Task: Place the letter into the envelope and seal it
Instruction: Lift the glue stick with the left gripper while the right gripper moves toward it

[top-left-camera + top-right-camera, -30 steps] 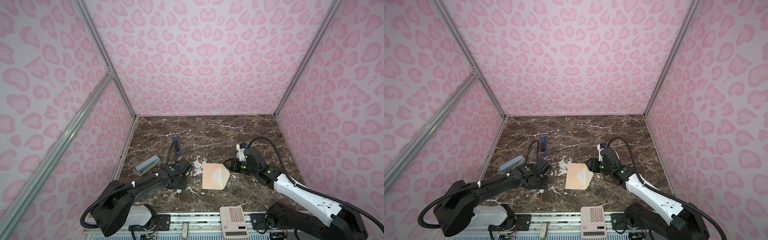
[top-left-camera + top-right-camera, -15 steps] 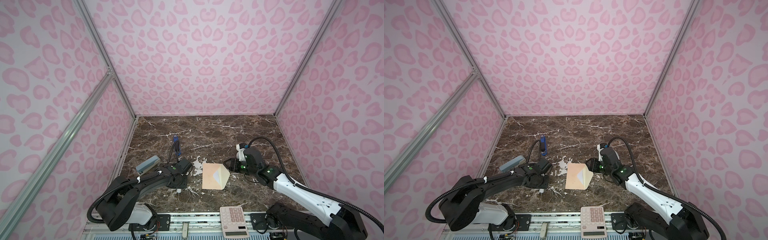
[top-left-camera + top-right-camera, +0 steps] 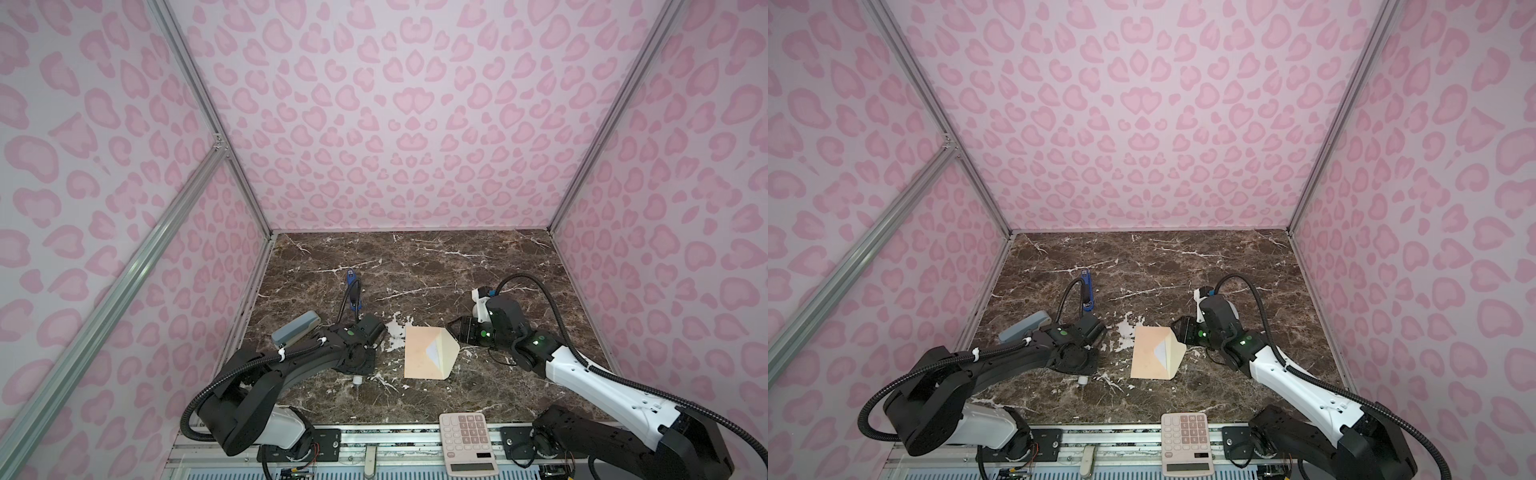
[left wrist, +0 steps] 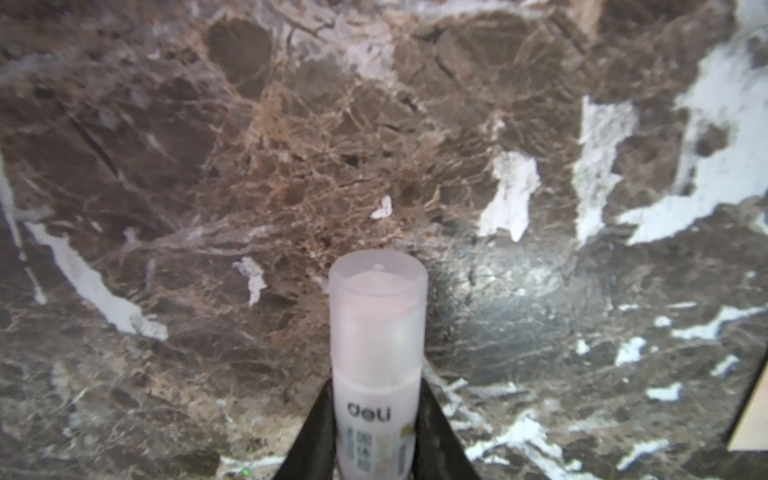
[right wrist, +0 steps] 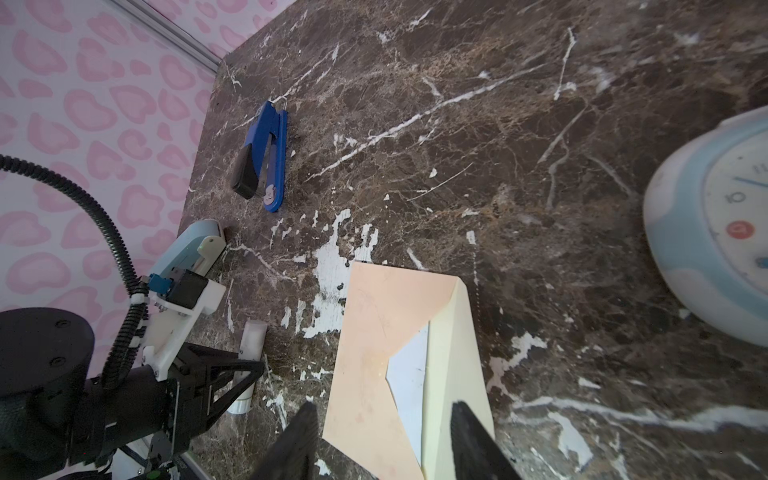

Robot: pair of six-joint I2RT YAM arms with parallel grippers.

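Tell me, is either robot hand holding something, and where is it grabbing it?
The left gripper pinches the glue stick around its labelled body, below the cap. The right gripper is open near the envelope, holding nothing.

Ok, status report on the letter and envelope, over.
Left gripper shut on glue stick, lying on table. Right gripper open, over envelope. Letter inside, flap open, unsealed. Nothing lying on flap.

**Robot laboratory test cell.** Pink printed walls (image 3: 395,124) hung on aluminium profiles (image 3: 124,286) enclose a marble-patterned table (image 3: 415,266). The left arm (image 3: 299,365) and the right arm (image 3: 602,386) are mounted at a metal rail (image 3: 407,449) along the table's near edge, where a calculator (image 3: 467,442) lies.
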